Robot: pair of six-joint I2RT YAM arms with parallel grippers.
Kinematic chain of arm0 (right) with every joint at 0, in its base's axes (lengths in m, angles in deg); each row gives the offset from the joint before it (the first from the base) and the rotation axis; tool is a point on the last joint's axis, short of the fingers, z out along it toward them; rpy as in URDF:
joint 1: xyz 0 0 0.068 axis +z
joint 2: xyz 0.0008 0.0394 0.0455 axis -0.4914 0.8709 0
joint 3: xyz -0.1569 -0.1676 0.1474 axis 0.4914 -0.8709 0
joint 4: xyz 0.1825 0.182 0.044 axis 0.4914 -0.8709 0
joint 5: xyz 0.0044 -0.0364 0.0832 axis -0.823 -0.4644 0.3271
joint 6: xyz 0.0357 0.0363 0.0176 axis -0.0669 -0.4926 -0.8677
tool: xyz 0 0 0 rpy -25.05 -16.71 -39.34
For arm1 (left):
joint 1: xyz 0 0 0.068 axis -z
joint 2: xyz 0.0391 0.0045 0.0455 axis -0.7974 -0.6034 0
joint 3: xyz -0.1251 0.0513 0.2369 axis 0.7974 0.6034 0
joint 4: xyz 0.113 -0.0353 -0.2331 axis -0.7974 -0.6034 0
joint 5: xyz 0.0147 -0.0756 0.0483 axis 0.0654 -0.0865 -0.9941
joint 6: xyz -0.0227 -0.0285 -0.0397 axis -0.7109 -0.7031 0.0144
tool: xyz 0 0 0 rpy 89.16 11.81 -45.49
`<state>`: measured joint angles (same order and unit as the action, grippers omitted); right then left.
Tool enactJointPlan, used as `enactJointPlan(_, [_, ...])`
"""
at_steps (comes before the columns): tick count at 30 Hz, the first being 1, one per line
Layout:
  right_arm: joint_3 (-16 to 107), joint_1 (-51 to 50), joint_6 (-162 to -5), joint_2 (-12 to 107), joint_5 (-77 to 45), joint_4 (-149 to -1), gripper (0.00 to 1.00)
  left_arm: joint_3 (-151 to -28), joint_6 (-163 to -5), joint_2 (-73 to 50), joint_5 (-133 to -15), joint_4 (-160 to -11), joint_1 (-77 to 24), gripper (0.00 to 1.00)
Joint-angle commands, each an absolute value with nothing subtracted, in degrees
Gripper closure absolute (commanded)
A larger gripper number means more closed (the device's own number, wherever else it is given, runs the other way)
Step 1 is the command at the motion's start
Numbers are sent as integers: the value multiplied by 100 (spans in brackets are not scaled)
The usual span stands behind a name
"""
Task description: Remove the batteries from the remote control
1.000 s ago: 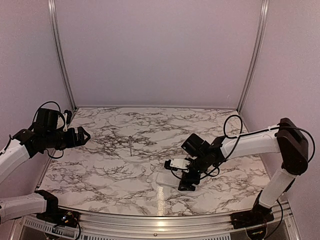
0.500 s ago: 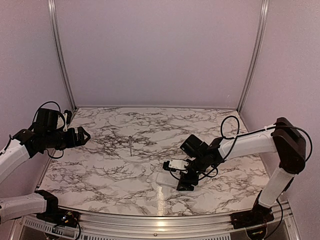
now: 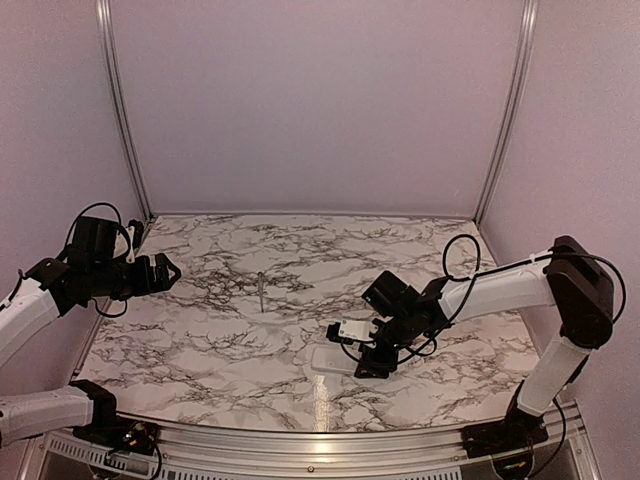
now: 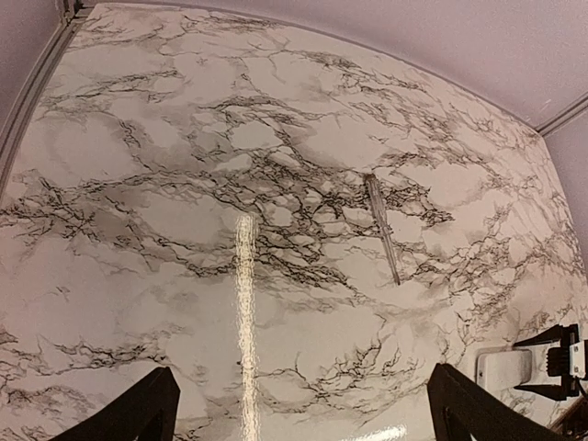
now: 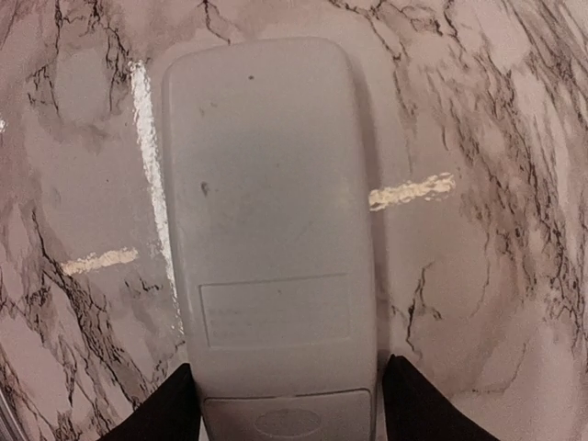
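The remote control (image 5: 271, 230) is a flat white rectangle lying face down on the marble, also seen in the top view (image 3: 335, 358) and at the left wrist view's edge (image 4: 503, 367). A closed cover panel with an oval mark (image 5: 287, 421) sits at its near end. No batteries show. My right gripper (image 5: 289, 367) (image 3: 372, 362) is down at the remote's right end. Its fingers straddle the remote's sides, the left one at the edge, the right one a thin gap away. My left gripper (image 3: 165, 270) (image 4: 301, 372) hangs wide open at the far left, holding nothing.
A slim grey pointed tool (image 3: 260, 291) (image 4: 383, 228) lies on the marble table (image 3: 200, 340) left of centre. Purple walls with metal corner rails (image 3: 120, 110) enclose the table on three sides.
The right gripper's jaws have narrowed around the remote's end and the gripper has settled slightly lower over it. The left arm has not moved.
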<state>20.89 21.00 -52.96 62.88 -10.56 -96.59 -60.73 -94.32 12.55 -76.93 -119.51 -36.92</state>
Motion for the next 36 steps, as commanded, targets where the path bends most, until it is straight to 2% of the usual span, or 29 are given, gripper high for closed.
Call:
enactJointPlan(1, [1988, 2141, -5292, 6179, -1148, -9626, 37, -6000, -9421, 1293, -7706, -11864, -3674, 1])
enactJointPlan(5, [1981, 2151, -5311, 6133, -1087, -9590, 46, -6001, -9417, 1286, -7718, -11864, -3673, 1])
enactJointPlan(10, [2002, 2146, -5315, 6049, -1039, -9599, 50, -6001, -9443, 1270, -7747, -11863, -3671, 1])
enactJointPlan(26, [2155, 2145, -5387, 5626, -1097, -9685, 51, -6127, -9658, 983, -7921, -11882, -3686, 1])
enactJointPlan(31, [2271, 2145, -5493, 5621, -1402, -9699, 49, -5848, -10000, 984, -7627, -11523, -3680, 1])
enactJointPlan(36, [2478, 2145, -5645, 5620, -1501, -9829, 49, -5922, -10286, 481, -6135, -11163, -3681, 3])
